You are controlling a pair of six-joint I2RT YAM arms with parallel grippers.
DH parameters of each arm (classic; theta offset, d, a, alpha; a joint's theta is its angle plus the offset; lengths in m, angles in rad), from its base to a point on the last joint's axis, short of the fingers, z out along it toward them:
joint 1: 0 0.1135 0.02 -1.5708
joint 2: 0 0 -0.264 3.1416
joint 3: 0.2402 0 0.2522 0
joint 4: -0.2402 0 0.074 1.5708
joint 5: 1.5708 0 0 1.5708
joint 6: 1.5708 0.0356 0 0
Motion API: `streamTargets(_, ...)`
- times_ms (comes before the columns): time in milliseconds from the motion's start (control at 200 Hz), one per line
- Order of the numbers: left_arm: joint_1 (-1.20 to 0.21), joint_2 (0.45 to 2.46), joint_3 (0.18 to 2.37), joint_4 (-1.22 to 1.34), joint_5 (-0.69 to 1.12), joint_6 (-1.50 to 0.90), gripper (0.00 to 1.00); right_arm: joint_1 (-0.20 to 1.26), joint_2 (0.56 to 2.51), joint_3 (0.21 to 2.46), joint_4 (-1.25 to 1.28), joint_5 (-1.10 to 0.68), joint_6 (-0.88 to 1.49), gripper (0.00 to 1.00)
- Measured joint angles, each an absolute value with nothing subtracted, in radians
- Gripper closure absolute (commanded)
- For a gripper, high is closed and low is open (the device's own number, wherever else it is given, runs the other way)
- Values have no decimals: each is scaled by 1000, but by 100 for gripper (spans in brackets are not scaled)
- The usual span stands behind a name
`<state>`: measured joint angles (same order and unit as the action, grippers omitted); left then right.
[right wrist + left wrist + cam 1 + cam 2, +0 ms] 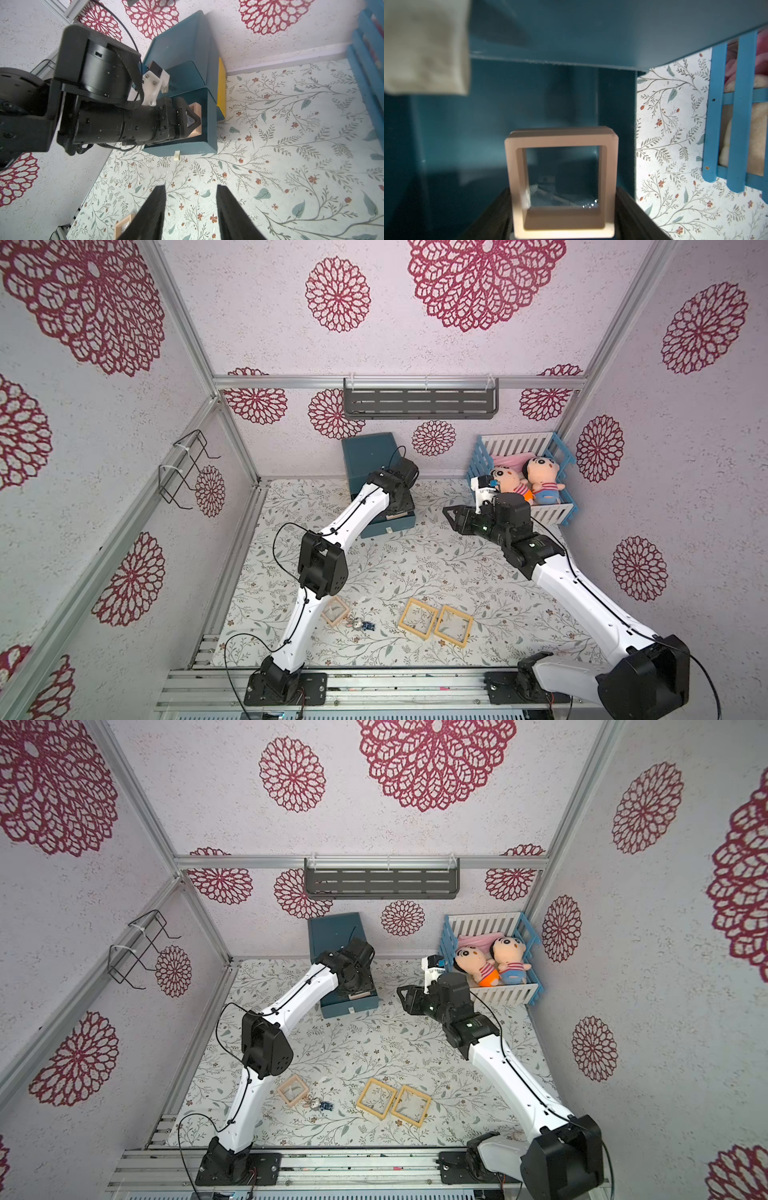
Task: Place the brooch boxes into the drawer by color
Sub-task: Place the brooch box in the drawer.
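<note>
**Overhead and wrist views of a two-arm rig at a desk [415,568] covered in a leaf-and-flower print.**

- Near the front left corner, just beside the left arm's white forearm, a loose pink box [336,611] lies flat on the desk.
- A small grey-and-blue trinket [361,625] lies just beside that box, on the side toward the front edge.
- Behind these, against the back edge and left of centre, stands the teal chest [368,450].
- Its lowest drawer [401,524] stands open toward the front edge, with a pale pull on its face.
- The left tool [194,117] reaches down into this open drawer and pinches a gripped pink box [562,137] by two opposite sides.
- The dark fingers [629,212] flank the frame, which is held nearly flat inside the drawer with its clear centre facing the wrist camera. Whether its lower edge touches the drawer floor cannot be told.
- Right of centre, near the front edge, the left yellow box [419,618] and the right yellow box [454,626] lie flat side by side. Their near sides are touching or almost so.
- Above the desk's middle right, the right tool [191,205] hangs with its jaws spread and nothing between them. It points toward the chest and is well apart from it.
- In the back right corner, a blue-and-white crib [515,443] holds two dolls [509,483] lying side by side.
</note>
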<state>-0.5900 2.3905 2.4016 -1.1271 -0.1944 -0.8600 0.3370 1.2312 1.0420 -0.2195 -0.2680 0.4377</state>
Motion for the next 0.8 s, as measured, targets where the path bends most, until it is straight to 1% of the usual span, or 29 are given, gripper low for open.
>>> streamTargets(200,-590,2419,2415,-1133,-181,-847,44,337,1231,1042,-214,-282,438,54)
streamTargets(395,-587,2486,2475,-1145,-161,-820,34,337,1231,1042,-210,-286,438,54)
streamTargets(550,-578,2492,2477,-1151,-149,-804,17,337,1231,1042,-207,-289,438,53)
streamTargets(570,-577,2492,2477,-1153,-148,-805,13,337,1231,1042,-206,-290,438,53)
streamTargets(580,-577,2492,2477,-1154,-148,-804,7,337,1231,1042,-205,-291,439,53)
streamTargets(600,-577,2492,2477,-1155,-147,-805,0,337,1231,1042,-204,-293,439,53)
streamTargets(630,-577,2492,2477,-1158,-148,-802,3,337,1231,1042,-203,-296,439,53)
streamTargets(801,-575,2491,2477,-1166,-148,-801,3,337,1231,1041,-197,-313,441,52)
